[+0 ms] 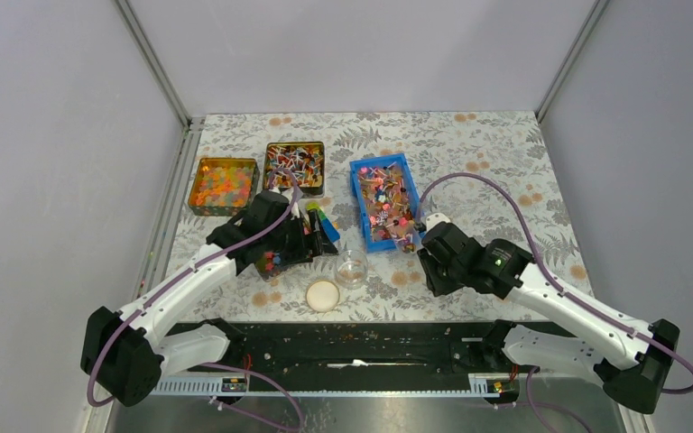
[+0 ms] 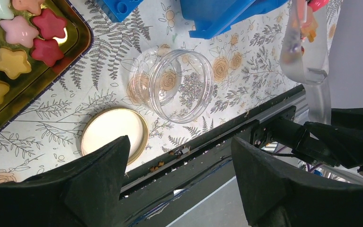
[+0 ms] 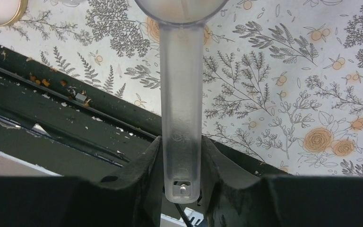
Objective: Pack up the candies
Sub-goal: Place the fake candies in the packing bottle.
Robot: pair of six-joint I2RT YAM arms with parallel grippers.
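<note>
The candies, tiny sweets in mixed colours, fill a blue tray and a brown tin. A clear empty jar stands on the floral cloth with its cream lid lying beside it. My right gripper is shut on the handle of a translucent scoop at the blue tray's near end. In the left wrist view the scoop hangs at the right, with a few coloured candies at its upper end. My left gripper hangs open and empty left of the jar.
A tin of orange-yellow balls sits at the back left. A dark tray of star-shaped blocks lies under my left arm. The black rail runs along the table's near edge, with crumbs on it.
</note>
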